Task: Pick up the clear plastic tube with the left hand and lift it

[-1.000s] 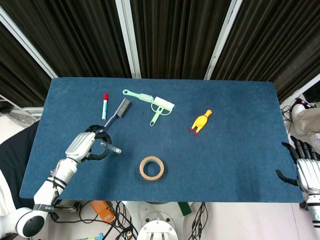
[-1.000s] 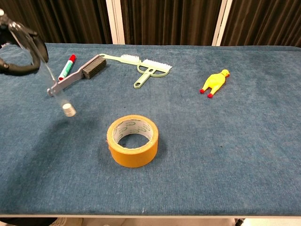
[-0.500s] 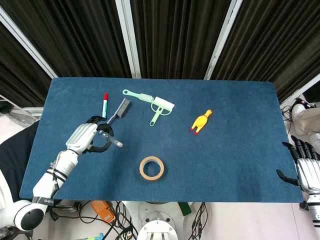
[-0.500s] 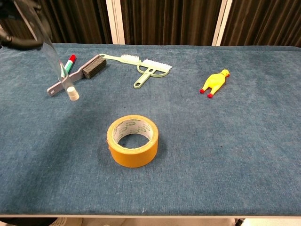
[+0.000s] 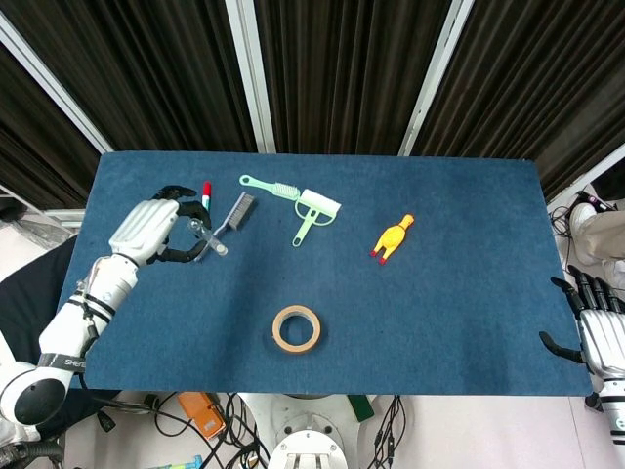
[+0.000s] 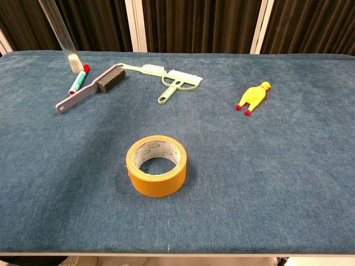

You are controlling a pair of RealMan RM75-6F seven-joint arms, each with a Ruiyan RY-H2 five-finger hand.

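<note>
My left hand [image 5: 151, 229] grips the clear plastic tube [image 5: 207, 237] well above the table's left side, its white-capped end pointing down and to the right. In the chest view only the tube's lower part [image 6: 62, 34] hangs in from the top left corner; the hand itself is out of that frame. My right hand [image 5: 598, 325] hangs off the table's right edge, fingers apart and holding nothing.
On the blue table [image 5: 439, 293] lie a red marker [image 5: 205, 200], a grey brush [image 5: 232, 215], two green brushes, a yellow rubber chicken [image 5: 393, 237] and a roll of tape [image 5: 296, 328].
The left hand has risen with the tube and moved toward the back left; in the chest view the hand has left the frame and the tube's capped end climbed.
</note>
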